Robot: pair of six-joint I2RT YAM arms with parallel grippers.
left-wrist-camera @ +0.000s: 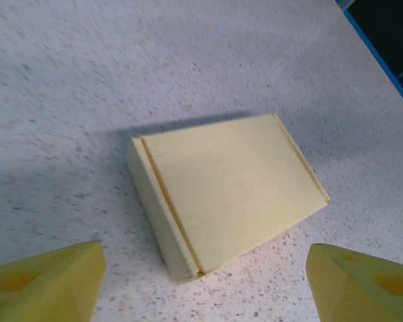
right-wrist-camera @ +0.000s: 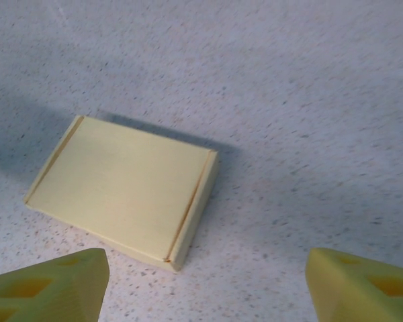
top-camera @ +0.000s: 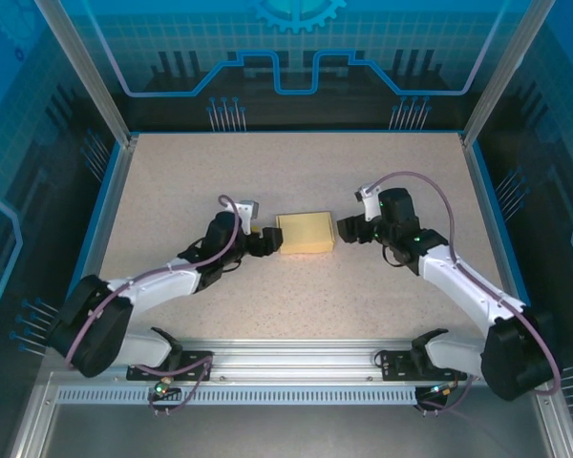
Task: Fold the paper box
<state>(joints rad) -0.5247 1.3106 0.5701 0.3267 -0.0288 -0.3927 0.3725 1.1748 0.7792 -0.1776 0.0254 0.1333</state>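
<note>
**A:** Where is the paper box (top-camera: 306, 234) found?

**B:** It is seen lying flat on the speckled table (top-camera: 191, 181), just above the middle of the overhead frame. It is closed up into a shallow rectangular pack, with its broad face turned upward.

**A:** And how are the arms placed around it?

**B:** The left end effector (top-camera: 265, 242) is set just beside the box's left end, and the right end effector (top-camera: 348, 229) just beside its right end. Whether either tip touches the cardboard cannot be told from above.

**A:** What state are they in?

**B:** Both are spread wide, and nothing is pinched. In the left wrist view the yellow fingers (left-wrist-camera: 47, 285) are seen at the lower left and lower right corners of the frame. The paper box (left-wrist-camera: 228, 191) lies in the centre, ahead of them and apart from both. One narrow side wall is turned toward the lower left, and a crease line runs along the top beside that edge.

**A:** Is the same seen from the other wrist?

**B:** Much the same. The fingers (right-wrist-camera: 363, 282) sit at the two lower corners, well apart. The paper box (right-wrist-camera: 121, 188) is seen left of centre, flat on the table. A soft shadow is cast along its upper edge.
</note>
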